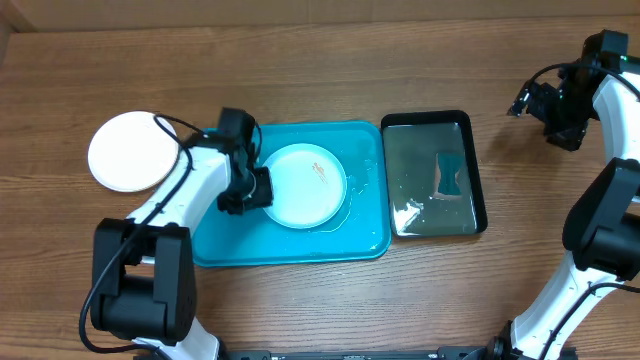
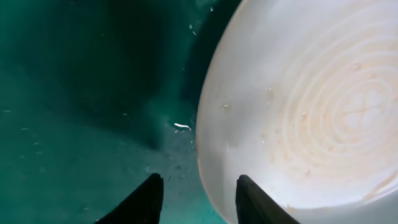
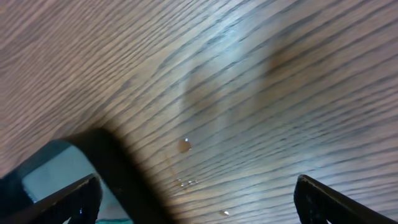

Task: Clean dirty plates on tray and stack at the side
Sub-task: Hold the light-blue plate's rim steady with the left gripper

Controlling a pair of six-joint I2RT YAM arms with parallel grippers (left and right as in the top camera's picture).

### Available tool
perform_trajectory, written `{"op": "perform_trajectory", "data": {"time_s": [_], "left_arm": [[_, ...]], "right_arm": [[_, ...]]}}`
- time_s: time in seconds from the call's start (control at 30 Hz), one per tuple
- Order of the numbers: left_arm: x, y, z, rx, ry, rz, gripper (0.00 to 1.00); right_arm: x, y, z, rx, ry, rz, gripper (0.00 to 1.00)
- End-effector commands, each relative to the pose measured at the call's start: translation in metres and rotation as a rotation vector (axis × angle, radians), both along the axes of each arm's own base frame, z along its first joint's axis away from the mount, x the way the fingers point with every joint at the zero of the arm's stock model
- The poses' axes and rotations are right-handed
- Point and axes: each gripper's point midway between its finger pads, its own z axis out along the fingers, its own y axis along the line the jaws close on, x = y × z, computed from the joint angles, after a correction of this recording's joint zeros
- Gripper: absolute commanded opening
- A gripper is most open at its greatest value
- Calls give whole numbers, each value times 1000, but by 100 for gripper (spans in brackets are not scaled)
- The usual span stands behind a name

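Observation:
A pale plate (image 1: 305,185) with a small orange-red smear lies in the turquoise tray (image 1: 290,245). A pale rim shows under it at its lower right; I cannot tell what it is. My left gripper (image 1: 256,188) is open at the plate's left edge. In the left wrist view the fingers (image 2: 198,190) straddle the rim of the plate (image 2: 298,106), one over the tray floor (image 2: 74,124), one over the plate. A white plate (image 1: 128,152) lies on the table left of the tray. My right gripper (image 1: 560,120) is open and empty at the far right (image 3: 198,193).
A black glossy tray (image 1: 478,170) holding water and a blue item (image 1: 450,175) stands right of the turquoise tray; its corner shows in the right wrist view (image 3: 118,168). Droplets lie on the wooden table (image 3: 249,93). The tray floor is wet.

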Motion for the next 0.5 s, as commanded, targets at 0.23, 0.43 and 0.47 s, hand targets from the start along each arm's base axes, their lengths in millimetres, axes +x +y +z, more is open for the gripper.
{"op": "perform_trajectory", "data": {"time_s": [0.23, 0.43, 0.47], "left_arm": [[-1, -5, -5, -20, -14, 28, 24], [4, -5, -5, -21, -34, 28, 19], [5, -5, -5, -21, -38, 28, 19]], "right_arm": [[1, 4, 19, 21, -33, 3, 89], [-12, 20, 17, 48, 18, 64, 68], [-14, 27, 17, 53, 25, 97, 67]]}}
